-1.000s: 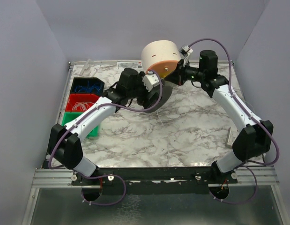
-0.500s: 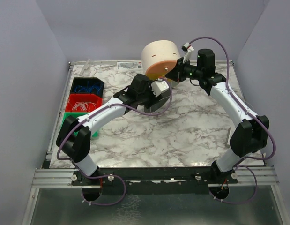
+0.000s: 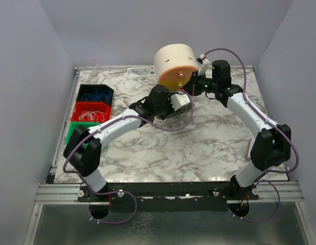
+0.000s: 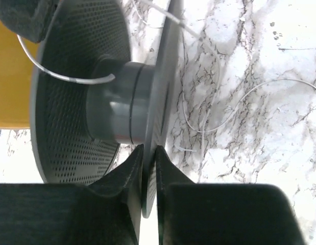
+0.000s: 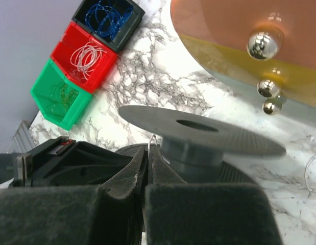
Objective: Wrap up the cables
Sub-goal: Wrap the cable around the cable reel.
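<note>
The dark grey spool (image 4: 117, 102) is lifted on its side above the marble table, its two perforated flanges upright in the left wrist view. My left gripper (image 4: 148, 149) is shut on the rim of one flange. A thin whitish cable (image 4: 61, 76) curves across the inner flange to the hub, and more of it trails loose over the table (image 4: 198, 127). My right gripper (image 5: 149, 150) is shut on the cable (image 5: 153, 139) just beside the spool's hub (image 5: 198, 153). From above, both grippers (image 3: 182, 98) (image 3: 190, 89) meet at the spool (image 3: 168, 113).
A big beige cylinder (image 3: 174, 61) with an orange underside and metal knobs (image 5: 264, 45) hangs right behind the spool. Three bins stand at the left: black with blue wires (image 3: 95, 93), red with white wires (image 3: 90, 111), green (image 3: 76, 133). A small bracket (image 3: 249, 149) lies at the right edge.
My left arm has come down a little at the spool, and its jaws went from wide open to shut on the flange. The right gripper sank slightly, still shut.
</note>
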